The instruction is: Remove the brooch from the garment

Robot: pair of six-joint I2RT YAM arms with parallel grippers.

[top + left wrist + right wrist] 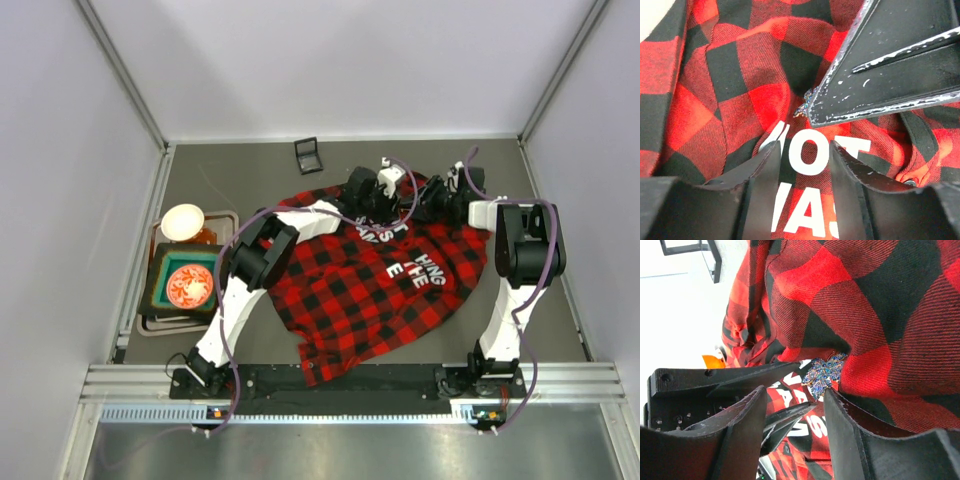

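Observation:
The garment (370,290), a red-and-black plaid shirt with white lettering, lies spread on the table, bunched at its far edge. There the brooch (824,371), a small sparkly blue-white pin, sits on a raised fold just past the tip of my right gripper's right-hand finger. My right gripper (795,390) is open, with nothing between its fingers. In the left wrist view the brooch (805,102) glitters at the tip of a right-gripper finger (890,75). My left gripper (804,145) is open over the lettering, a short way from the pin. Both grippers (388,200) (425,205) meet at the shirt's far edge.
A small black square box (309,155) stands on the table beyond the shirt. A tray (150,325) at the left edge holds a white bowl (182,222) and a green dish (188,284). The left gripper's fingers (750,377) lie close beside the right gripper.

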